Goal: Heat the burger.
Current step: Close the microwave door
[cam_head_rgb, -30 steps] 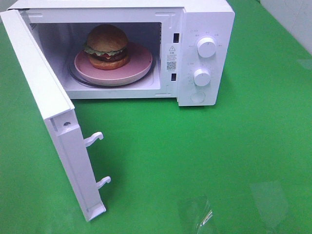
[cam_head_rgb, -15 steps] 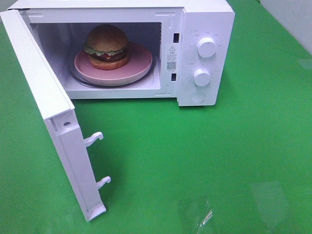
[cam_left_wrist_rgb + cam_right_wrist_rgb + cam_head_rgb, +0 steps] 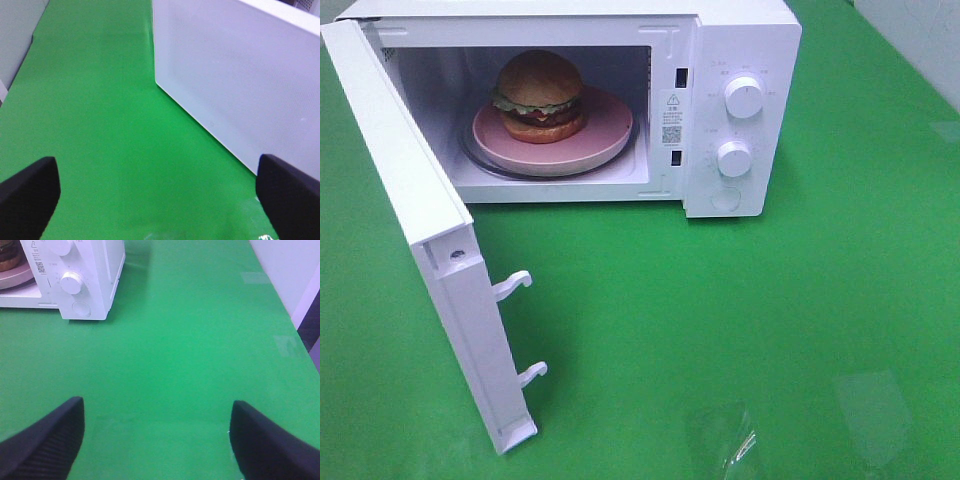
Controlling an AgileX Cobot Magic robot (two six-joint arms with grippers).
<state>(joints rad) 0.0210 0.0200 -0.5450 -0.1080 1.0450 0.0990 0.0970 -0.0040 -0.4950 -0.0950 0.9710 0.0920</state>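
Note:
The burger (image 3: 540, 92) sits on a pink plate (image 3: 605, 135) on the glass turntable inside the white microwave (image 3: 740, 40). The microwave's door (image 3: 410, 200) stands swung wide open toward the front left. Neither gripper shows in the high view. In the left wrist view my left gripper (image 3: 159, 197) is open and empty over the green table, facing the door's outer face (image 3: 240, 80). My right gripper (image 3: 159, 440) is open and empty too, well in front of the control panel (image 3: 80, 275). An edge of the burger (image 3: 9, 257) shows at that picture's corner.
Two white knobs (image 3: 744, 98) (image 3: 734, 158) and a round button (image 3: 725, 200) sit on the microwave's right panel. Two latch hooks (image 3: 512, 285) stick out of the door's edge. A green mat (image 3: 720, 320) covers the table; a pale wall (image 3: 295, 270) borders its right side.

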